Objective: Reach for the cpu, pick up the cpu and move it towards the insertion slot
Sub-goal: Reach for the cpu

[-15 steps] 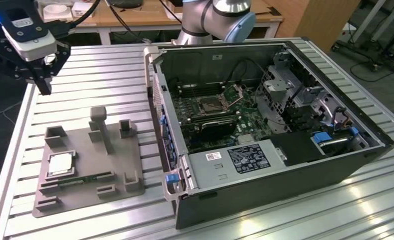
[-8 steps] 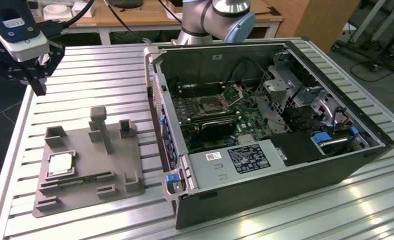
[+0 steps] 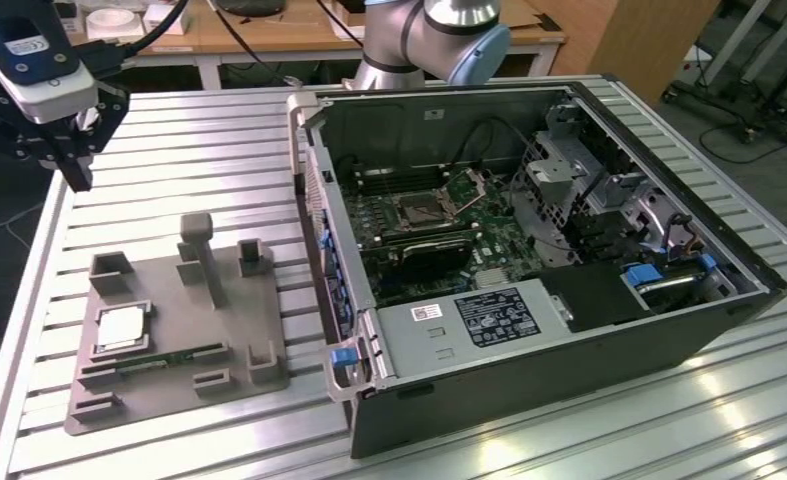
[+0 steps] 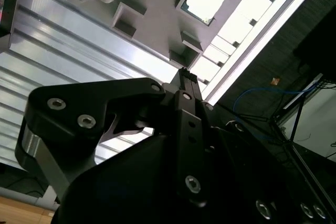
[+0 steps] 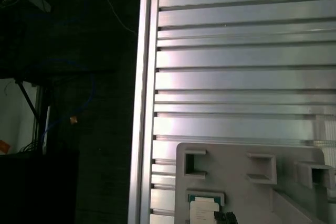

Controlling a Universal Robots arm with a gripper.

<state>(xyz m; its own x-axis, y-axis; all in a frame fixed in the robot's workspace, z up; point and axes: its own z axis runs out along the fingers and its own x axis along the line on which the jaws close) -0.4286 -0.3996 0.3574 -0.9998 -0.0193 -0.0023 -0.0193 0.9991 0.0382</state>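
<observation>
Over the far corner of the slatted table (image 3: 166, 120), at the exterior view's left, the gripper (image 3: 76, 172) hangs well apart from the cpu (image 3: 120, 327); wide or narrow, I cannot tell. Coming down off-centre, it could, I reckon, catch a recess wall of the grey tray (image 3: 166, 300) or tip the chip on edge. The cpu lies flat in that tray, nearer than the gripper: small, thin, pale silver, green-rimmed.
</observation>
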